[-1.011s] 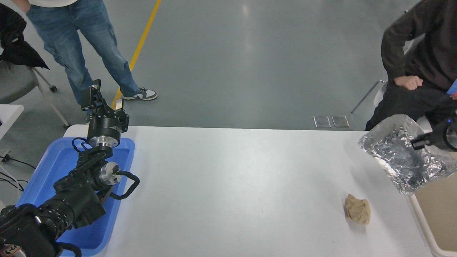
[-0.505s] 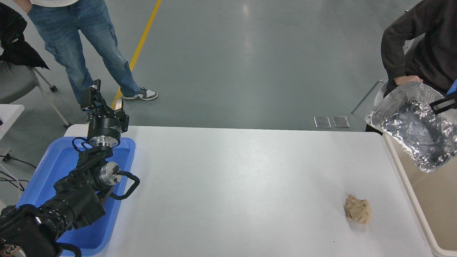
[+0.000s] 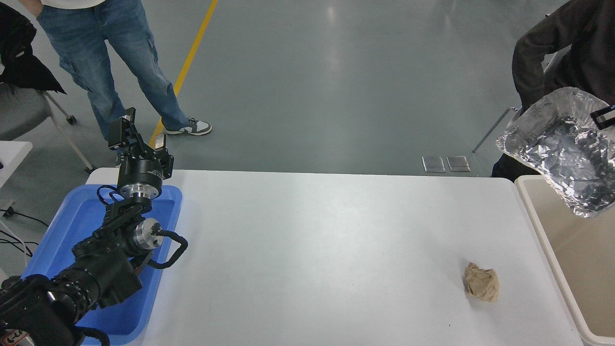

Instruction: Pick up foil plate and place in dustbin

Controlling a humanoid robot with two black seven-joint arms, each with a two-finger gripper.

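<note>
A: Where is the foil plate (image 3: pixel 562 154) sitting now?

B: It is hanging in the air, tilted, above the far end of the dustbin (image 3: pixel 538 226) at the table's right edge. A sliver of the right gripper (image 3: pixel 604 117) is showing at its upper rim (whether it is clamped, I cannot tell).

A: Anything in the bin?

B: Its visible inside is showing plain beige.

A: And the blue tray (image 3: pixel 48 250)?

B: The parked left arm is lying over it, its left gripper (image 3: pixel 137 140) standing with fingers spread. A brown paper ball (image 3: pixel 481 281) is resting on the white table (image 3: pixel 317 250).
</note>
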